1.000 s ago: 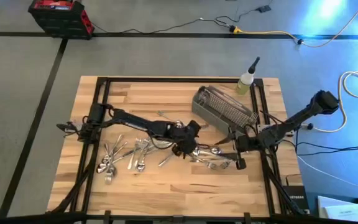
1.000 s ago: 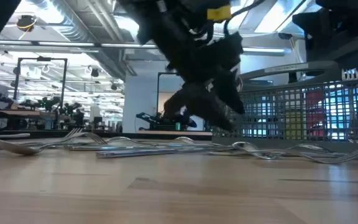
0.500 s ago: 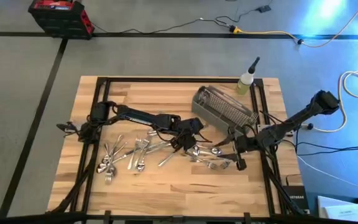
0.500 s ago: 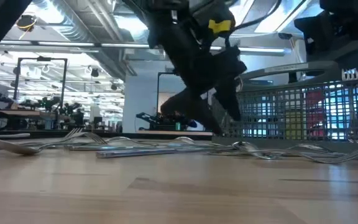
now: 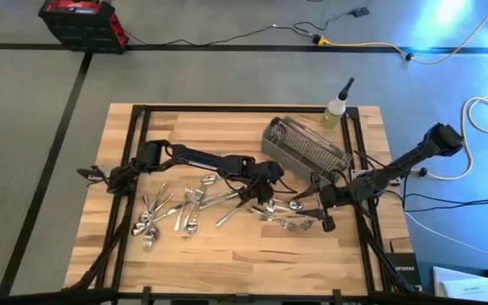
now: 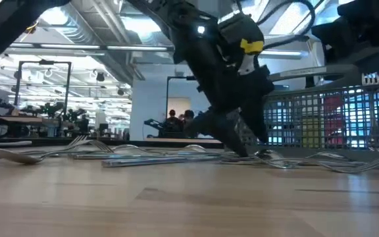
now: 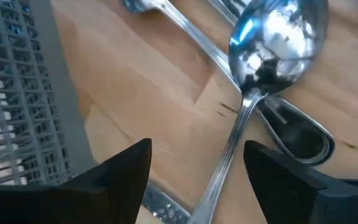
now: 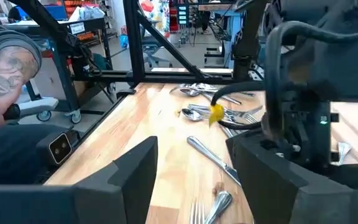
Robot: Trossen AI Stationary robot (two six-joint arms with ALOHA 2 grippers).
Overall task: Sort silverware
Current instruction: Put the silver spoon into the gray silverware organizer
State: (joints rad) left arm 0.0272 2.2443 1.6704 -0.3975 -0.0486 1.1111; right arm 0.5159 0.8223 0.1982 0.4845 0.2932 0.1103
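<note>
The silverware lies flat on the wooden table in two loose heaps: forks and spoons at the left [image 5: 166, 212], and more right of centre [image 5: 285, 213]. My left gripper [image 5: 261, 193] is open and low over the right heap. In the left wrist view its fingers [image 7: 197, 149] stand on either side of the handle of a spoon [image 7: 272, 43], which lies across another piece. My right gripper [image 5: 313, 203] hovers open at the right end of that heap, with nothing between its fingers [image 8: 191, 162]. The gray mesh basket [image 5: 305, 146] lies on the table just behind.
A small bottle with a dark nozzle [image 5: 336, 110] stands at the far right corner behind the basket. The dark frame rails [image 5: 134, 135] run along the table's left and right sides. A person's forearm [image 8: 5, 68] shows beyond the table in the right wrist view.
My left gripper has gone toward the table's right edge and a little toward the far edge, and has come down lower over the right heap of silverware.
</note>
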